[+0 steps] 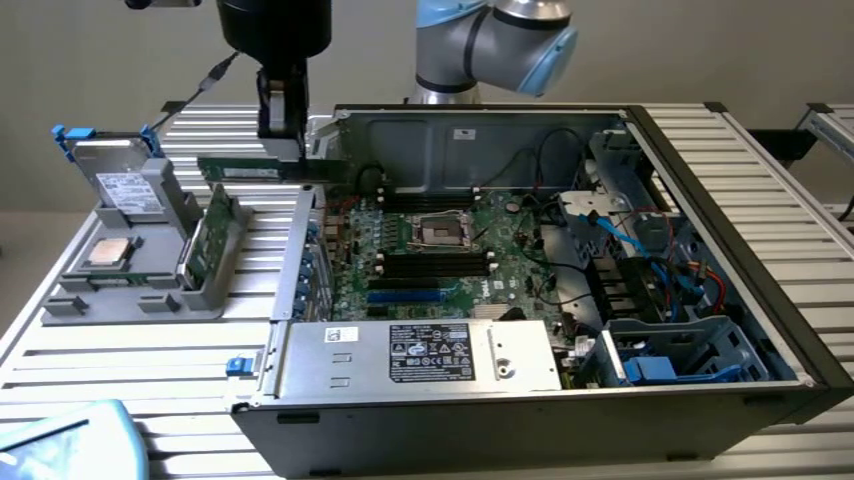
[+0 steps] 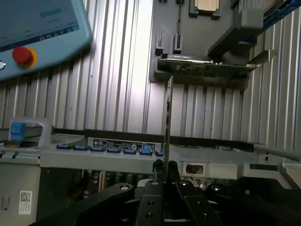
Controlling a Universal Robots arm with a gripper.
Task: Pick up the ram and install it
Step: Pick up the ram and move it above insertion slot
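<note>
The fingers clench the ram by its top edge, probably to leave the contact edge free. The gripper holds it level above the case wall, between tray and motherboard.

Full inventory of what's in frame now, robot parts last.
ram: one, dark green, in the air between tray and case
computer case: one, black, open, mid-table
motherboard: one, green, inside the case
power supply: one, silver, case front
holder tray: one, grey, exterior view's left of case
hard drive: one, silver, in the tray
teach pendant: one, light blue, red button
table: one, ribbed silver
gripper: one, black, shut on the ram
arm: one, grey and blue, behind the case
</note>
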